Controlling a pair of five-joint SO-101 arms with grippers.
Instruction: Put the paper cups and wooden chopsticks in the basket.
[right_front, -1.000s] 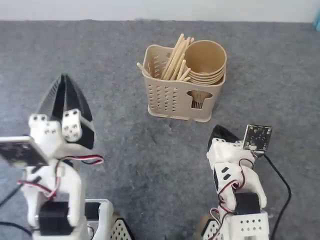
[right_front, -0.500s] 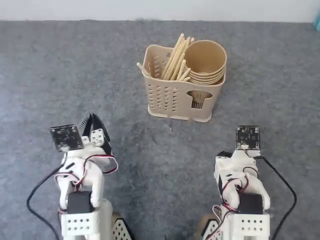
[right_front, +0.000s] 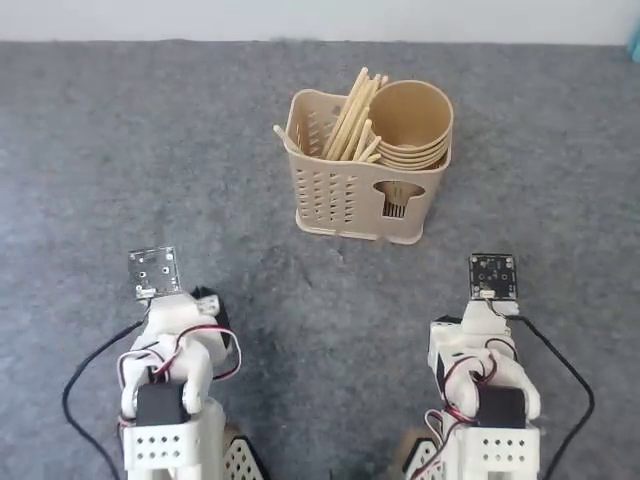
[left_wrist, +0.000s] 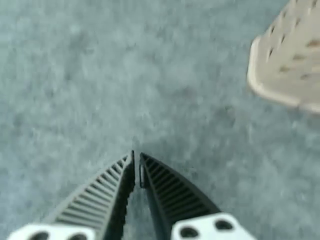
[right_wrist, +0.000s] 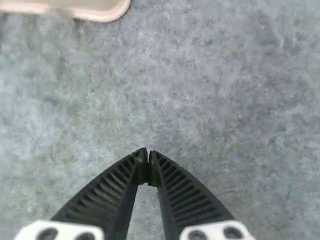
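A beige perforated basket (right_front: 345, 195) stands at the back middle of the grey carpet. Stacked paper cups (right_front: 411, 122) fill its right half and several wooden chopsticks (right_front: 352, 113) lean in its left half. Both arms sit folded at the near edge, well short of the basket. My left gripper (left_wrist: 136, 159) is shut with nothing in it, and a corner of the basket (left_wrist: 287, 65) lies ahead of it. The right gripper (right_wrist: 147, 155) is shut as well, holding nothing, with the basket's base edge (right_wrist: 75, 7) beyond it.
Grey carpet (right_front: 120, 150) covers the table all round the basket. The left arm's base (right_front: 165, 420) and the right arm's base (right_front: 485, 420) stand at the front edge, with wires looping beside them.
The left arm has pulled back from the left middle of the carpet and folded down over its base. The right arm has drawn back slightly and settled.
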